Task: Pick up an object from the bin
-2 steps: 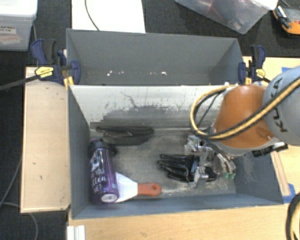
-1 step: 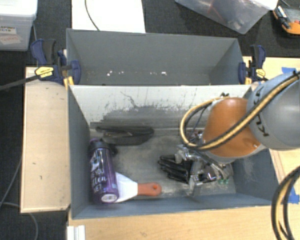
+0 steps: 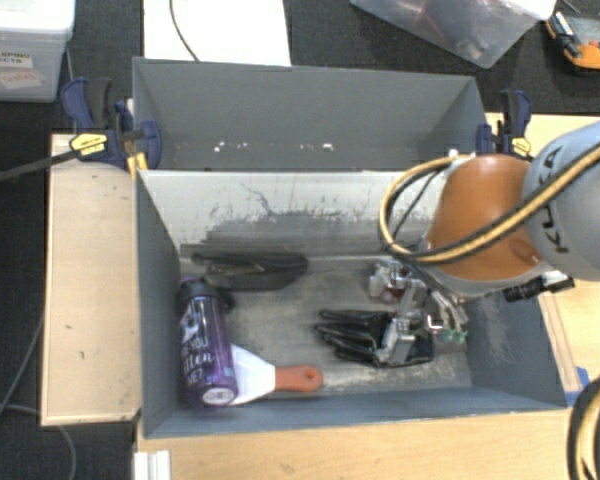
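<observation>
Grey bin holds pincer beside black glove-like thing.

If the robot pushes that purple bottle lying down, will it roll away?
Probably only a little. The purple bottle lies on its round side, so it would likely roll. But the bin wall and the white scraper sit close beside it and might stop it. It looks smooth and hard, so maybe slippery.
</observation>
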Controlling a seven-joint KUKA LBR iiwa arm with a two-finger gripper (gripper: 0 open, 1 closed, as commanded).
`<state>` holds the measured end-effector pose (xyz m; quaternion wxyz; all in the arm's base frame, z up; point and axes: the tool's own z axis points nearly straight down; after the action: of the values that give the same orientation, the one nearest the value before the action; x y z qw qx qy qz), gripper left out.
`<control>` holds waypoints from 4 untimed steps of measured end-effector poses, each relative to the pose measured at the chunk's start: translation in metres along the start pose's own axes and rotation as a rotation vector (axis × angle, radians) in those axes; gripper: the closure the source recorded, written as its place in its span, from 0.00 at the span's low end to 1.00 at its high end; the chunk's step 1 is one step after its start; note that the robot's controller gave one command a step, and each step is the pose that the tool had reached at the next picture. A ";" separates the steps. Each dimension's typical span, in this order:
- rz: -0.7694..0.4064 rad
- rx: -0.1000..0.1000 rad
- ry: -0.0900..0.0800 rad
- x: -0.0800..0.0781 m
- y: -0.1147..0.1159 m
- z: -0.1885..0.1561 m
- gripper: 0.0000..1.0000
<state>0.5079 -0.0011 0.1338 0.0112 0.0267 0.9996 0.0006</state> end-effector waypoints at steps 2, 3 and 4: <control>-0.210 -0.001 0.018 0.022 -0.008 0.063 1.00; -0.208 -0.002 0.023 0.019 -0.007 -0.042 1.00; -0.209 -0.002 0.021 0.026 -0.009 0.033 1.00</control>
<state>0.4822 -0.0087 0.1002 0.0007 -0.0779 0.9970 0.0006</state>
